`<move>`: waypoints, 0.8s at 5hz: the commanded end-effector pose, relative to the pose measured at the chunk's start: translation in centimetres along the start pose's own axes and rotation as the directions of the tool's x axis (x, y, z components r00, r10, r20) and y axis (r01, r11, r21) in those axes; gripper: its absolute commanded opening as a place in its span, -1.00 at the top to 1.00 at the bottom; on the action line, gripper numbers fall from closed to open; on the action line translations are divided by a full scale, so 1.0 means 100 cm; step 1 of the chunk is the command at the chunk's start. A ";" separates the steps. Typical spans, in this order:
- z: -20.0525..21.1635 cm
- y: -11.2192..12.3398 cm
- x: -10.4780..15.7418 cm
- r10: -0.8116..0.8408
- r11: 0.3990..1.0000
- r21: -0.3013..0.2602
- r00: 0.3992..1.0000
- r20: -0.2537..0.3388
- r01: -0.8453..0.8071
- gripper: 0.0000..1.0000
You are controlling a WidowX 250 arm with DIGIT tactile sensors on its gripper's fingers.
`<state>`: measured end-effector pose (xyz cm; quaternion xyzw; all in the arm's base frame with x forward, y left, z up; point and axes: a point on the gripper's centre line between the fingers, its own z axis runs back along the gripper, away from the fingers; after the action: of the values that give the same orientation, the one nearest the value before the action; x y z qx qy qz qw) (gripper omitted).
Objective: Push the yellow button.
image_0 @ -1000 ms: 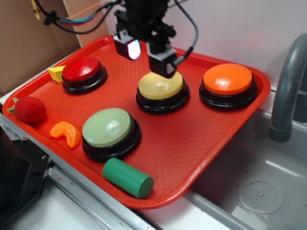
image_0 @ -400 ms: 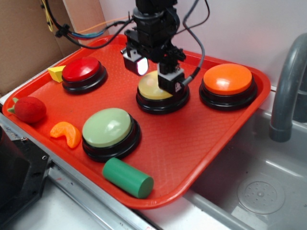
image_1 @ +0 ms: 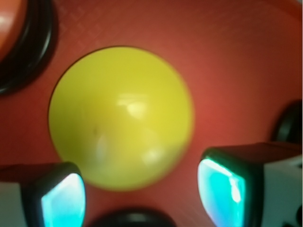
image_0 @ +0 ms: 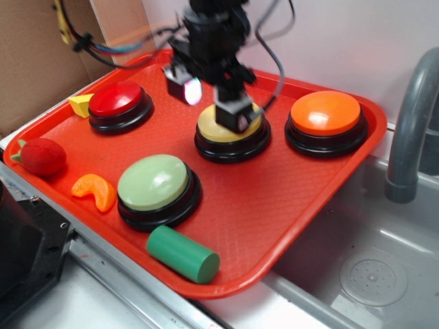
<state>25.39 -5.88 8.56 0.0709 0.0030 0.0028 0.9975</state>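
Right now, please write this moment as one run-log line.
stage: at yellow button | claw: open, over button, contact unclear | tray: red, green, orange buttons untouched

— We log a red tray (image_0: 288,199) filling the frame's centre, a grey sink (image_0: 370,274) at lower right and a grey faucet (image_0: 410,123) at the right edge.

— We add: red button (image_0: 118,100) upper left, orange button (image_0: 325,114) upper right, green button (image_0: 153,183) and green cylinder (image_0: 182,254) lower centre; strawberry (image_0: 41,156), orange slice (image_0: 96,191), yellow wedge (image_0: 81,104) along the left.
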 end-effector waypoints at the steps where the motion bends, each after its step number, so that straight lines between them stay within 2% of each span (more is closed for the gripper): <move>1: 0.064 0.019 -0.002 0.011 1.000 0.021 0.995 0.101 -0.013 -1.00; 2: 0.044 0.014 0.011 -0.010 1.000 0.018 0.998 0.068 0.009 -1.00; 3: 0.011 0.006 0.020 -0.025 0.999 -0.025 0.996 0.085 0.027 -1.00; 4: -0.009 -0.001 0.014 0.058 0.997 -0.062 0.977 0.205 -0.047 -1.00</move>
<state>26.02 -5.71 5.95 0.0533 -0.0651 0.0244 0.9962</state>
